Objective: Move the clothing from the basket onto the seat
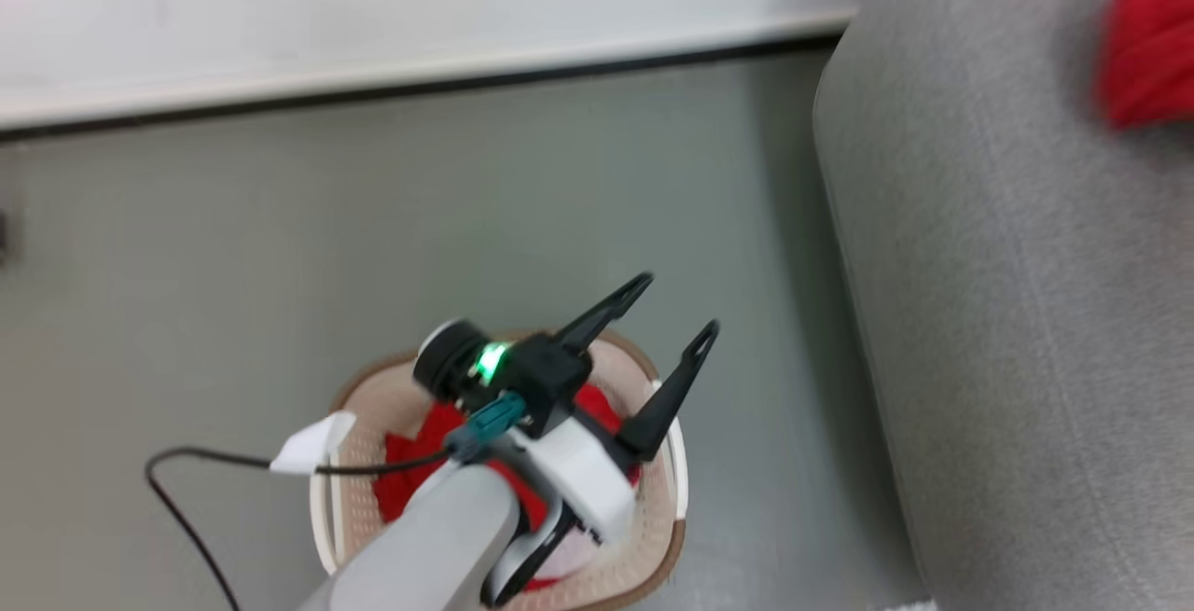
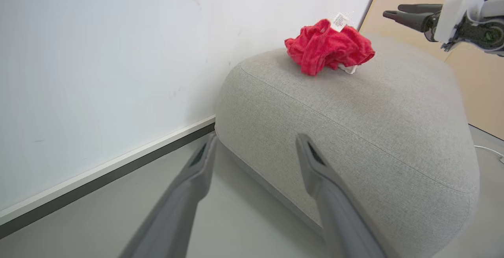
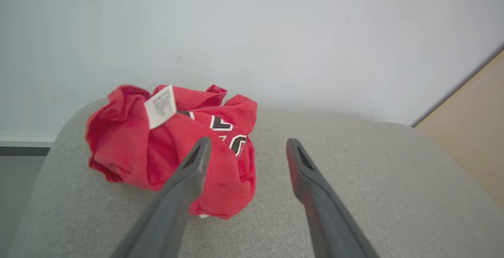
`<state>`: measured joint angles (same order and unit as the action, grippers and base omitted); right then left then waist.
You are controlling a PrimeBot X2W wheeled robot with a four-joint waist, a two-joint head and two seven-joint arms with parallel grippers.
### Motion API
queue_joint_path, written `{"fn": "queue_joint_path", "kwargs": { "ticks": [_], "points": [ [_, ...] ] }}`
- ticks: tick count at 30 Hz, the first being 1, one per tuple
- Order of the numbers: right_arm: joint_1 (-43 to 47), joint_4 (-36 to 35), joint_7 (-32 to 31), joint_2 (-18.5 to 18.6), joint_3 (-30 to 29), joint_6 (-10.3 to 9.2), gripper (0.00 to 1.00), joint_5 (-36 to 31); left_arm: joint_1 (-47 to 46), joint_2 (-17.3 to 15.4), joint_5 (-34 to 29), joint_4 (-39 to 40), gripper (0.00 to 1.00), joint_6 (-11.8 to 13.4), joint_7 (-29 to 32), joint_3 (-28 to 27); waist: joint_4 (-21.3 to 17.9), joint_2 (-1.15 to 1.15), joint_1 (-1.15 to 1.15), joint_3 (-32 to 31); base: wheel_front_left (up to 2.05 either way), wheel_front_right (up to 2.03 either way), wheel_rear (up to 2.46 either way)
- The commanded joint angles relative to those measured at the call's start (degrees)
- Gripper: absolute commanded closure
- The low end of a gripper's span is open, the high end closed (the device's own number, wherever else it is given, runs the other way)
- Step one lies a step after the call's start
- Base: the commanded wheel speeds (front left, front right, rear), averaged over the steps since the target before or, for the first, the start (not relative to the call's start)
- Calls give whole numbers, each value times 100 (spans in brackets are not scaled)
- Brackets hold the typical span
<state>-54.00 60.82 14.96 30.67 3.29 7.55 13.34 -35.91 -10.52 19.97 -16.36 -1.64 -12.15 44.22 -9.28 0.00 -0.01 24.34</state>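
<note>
step: clothing lies on seat, right end effector apart above it | left end effector apart | next: blurred red fabric in basket beside seat, probably more to grasp

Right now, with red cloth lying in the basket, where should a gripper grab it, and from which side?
Probably from straight above: the basket walls close off every side, leaving the top open. Pinch a bunched fold near the middle of the red cloth, which lies loose inside, partly hidden by the arm; the left gripper, open, hangs over it.
</note>
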Motion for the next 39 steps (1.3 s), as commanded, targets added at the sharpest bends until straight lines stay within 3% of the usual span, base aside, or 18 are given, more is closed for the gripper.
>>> {"fn": "queue_joint_path", "kwargs": {
  "ticks": [1,9,19,24,32,39],
  "points": [
    [262,-248,25,64,-43,-12,0,67,166,-75,115,-30,0,44,-55,-41,22,0,1,-347,0,0,0],
    [1908,-2001,25,-198,-698,-12,0,74,878,-240,416,-100,0,330,-223,-349,213,0,1,-1143,0,0,0],
    [3949,-3832,26,-1219,-1302,-12,0,-389,1897,-454,556,18,0,736,-298,-930,618,0,1,-1967,0,0,0],
    [4616,-4279,24,-1687,-1131,-12,0,-570,2417,-530,397,225,0,899,-298,-1366,803,0,1,-2271,0,0,0],
    [5390,-4571,25,-2329,-870,-12,0,-621,3153,-346,25,498,0,1071,-300,-2227,978,0,1,-2547,0,0,0],
    [5900,-4518,26,-2652,-717,-13,0,-838,3693,-50,-360,511,0,860,-300,-2935,1026,0,1,-2684,0,0,0]
  ]
}}
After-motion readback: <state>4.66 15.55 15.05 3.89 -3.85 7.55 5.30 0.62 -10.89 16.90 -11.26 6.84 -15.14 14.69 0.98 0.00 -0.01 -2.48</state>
